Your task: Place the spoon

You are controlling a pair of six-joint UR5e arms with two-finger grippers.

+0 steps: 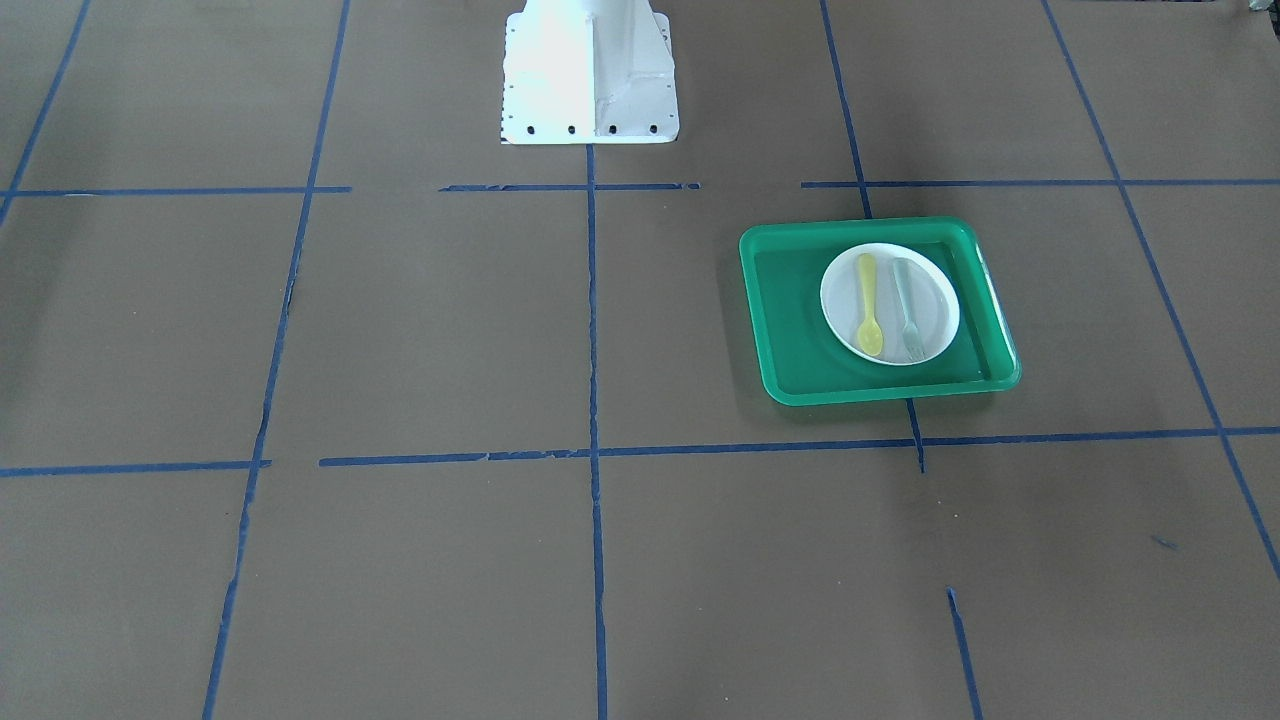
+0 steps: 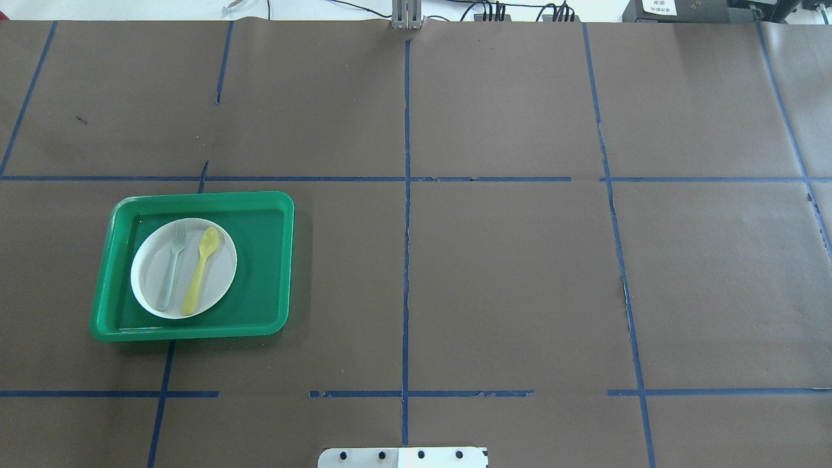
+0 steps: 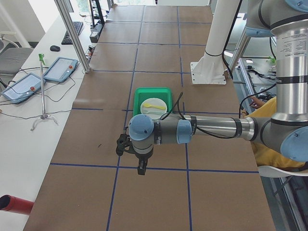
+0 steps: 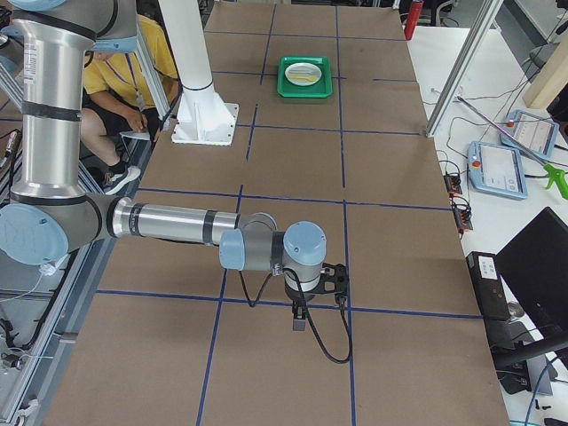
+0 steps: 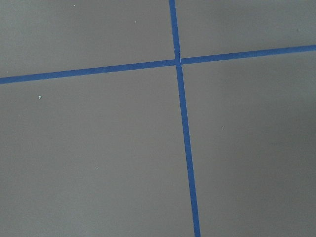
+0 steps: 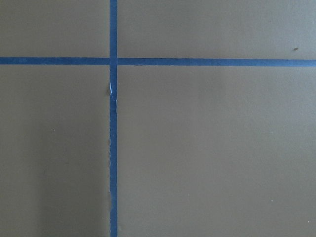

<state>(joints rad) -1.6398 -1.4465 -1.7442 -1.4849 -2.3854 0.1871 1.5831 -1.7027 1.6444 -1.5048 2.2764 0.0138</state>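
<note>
The yellow spoon [image 1: 868, 304] lies on a white plate [image 1: 935, 325] inside a green tray [image 1: 790, 330], its bowl toward the table's far side. It also shows in the overhead view [image 2: 200, 269], the left side view [image 3: 154, 106] and faintly in the right side view [image 4: 306, 74]. My left gripper [image 3: 141, 168] hangs over bare table well away from the tray. My right gripper [image 4: 299, 319] hangs over bare table at the opposite end. Both show only in side views, so I cannot tell whether they are open or shut.
A pale grey-green fork [image 2: 172, 266] lies on the plate beside the spoon. The white robot base [image 1: 590, 75] stands at the table's middle edge. Blue tape lines cross the brown table. Tablets [image 3: 60, 69] and a stand sit on a side bench.
</note>
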